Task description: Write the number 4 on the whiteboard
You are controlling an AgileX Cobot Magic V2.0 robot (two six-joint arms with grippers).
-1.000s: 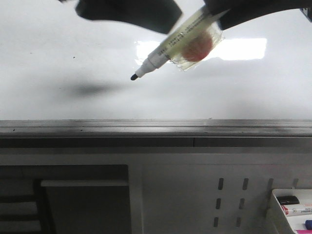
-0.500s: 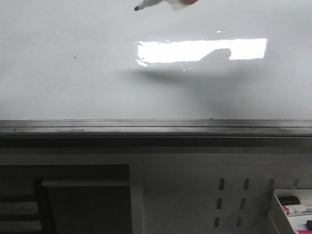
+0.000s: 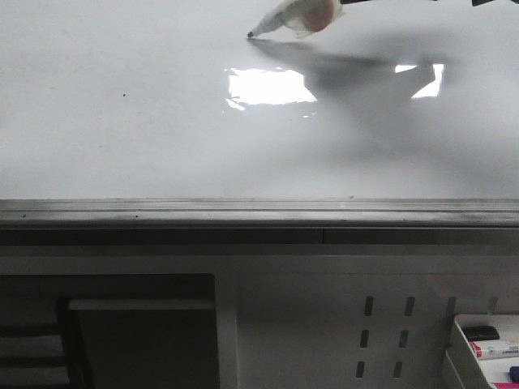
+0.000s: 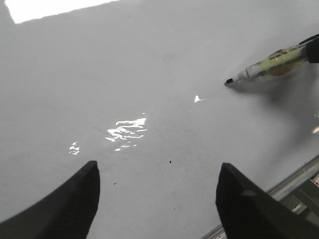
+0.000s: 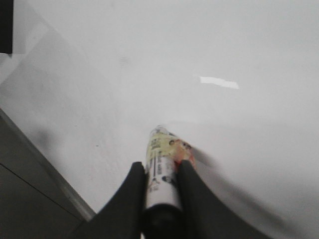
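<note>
Closest to me in the front view: perforated white panel (image 3: pixel 381 324) and a small tray (image 3: pixel 486 344) with spare markers, well below and apart from both end effectors. Next, the grey ledge (image 3: pixel 259 212) along the whiteboard's lower edge. Beyond it the whiteboard (image 3: pixel 122 121), glossy, bright reflection (image 3: pixel 268 86) on it. I see no strokes of the number 4 on the board, only small dark specks. Right end effector (image 5: pixel 162 172) is clamped tight on a marker (image 5: pixel 162 169), fingers on either side of the barrel; the marker's black tip (image 3: pixel 250 35) sits at or just off the board surface, can't tell contact. Left end effector (image 4: pixel 157 199) has its fingers spread wide, nothing between them, the board in front of it, the marker off to one side.
</note>
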